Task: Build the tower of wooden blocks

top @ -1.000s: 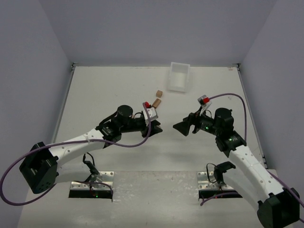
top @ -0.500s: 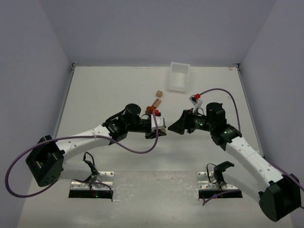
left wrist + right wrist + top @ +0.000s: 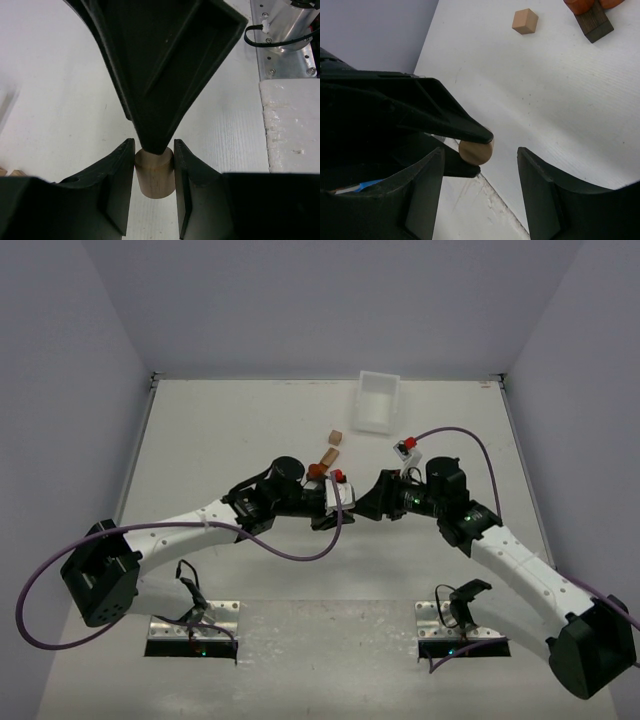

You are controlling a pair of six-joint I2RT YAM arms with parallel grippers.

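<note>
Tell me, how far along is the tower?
Barely begun: no clear stack yet; a cube and a bar lie loose. In hand: the left gripper clamps a round peg, with the open right gripper close by. Left: all the stacking.

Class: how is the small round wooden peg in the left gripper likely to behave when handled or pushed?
The wooden peg looks solid, so probably stiff and light. Its round side suggests it would roll if laid down and pushed. Held by the left gripper across that curve, it may twist or slip.
</note>
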